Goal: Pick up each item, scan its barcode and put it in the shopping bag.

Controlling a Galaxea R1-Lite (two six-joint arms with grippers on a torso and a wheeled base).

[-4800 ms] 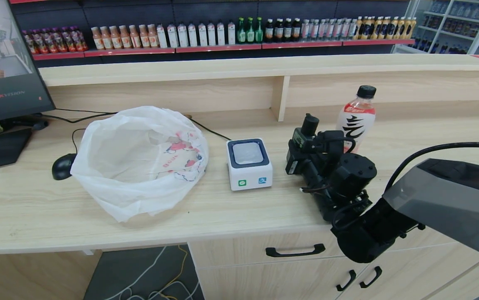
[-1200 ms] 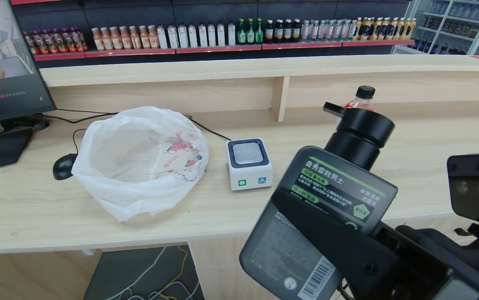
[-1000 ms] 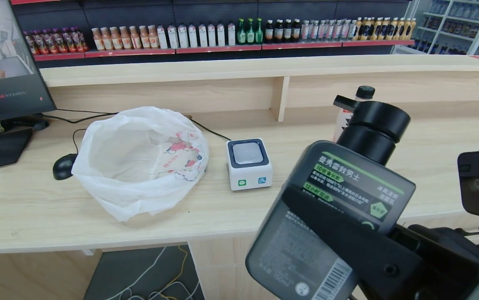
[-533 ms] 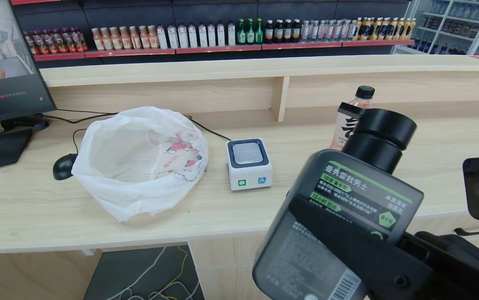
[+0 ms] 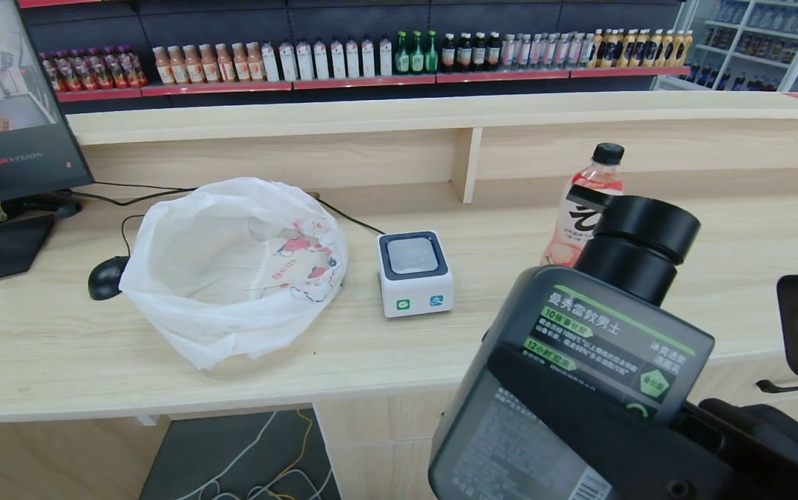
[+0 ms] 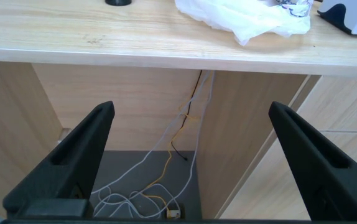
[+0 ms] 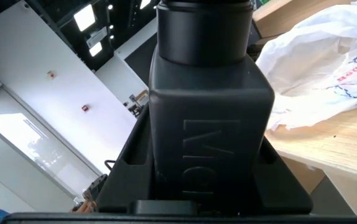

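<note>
We grip the black bottle [image 5: 600, 333] in the right end effector [image 7: 203, 186].
The bottle is raised over the front edge of the surface [image 5: 58, 361], right of the shopping bag [image 5: 232, 267]; our left end effector [image 6: 188, 162] is held open in front of that edge.

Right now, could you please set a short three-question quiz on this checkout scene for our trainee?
1. True or false: the black bottle in the right gripper is inside the shopping bag.
2. What stands on the counter between the shopping bag and the pink drink bottle? A) mouse B) scanner C) monitor
3. Fill in: the left gripper, held in front of the counter, is ____.
Key: 1 false; 2 B; 3 open.
</note>
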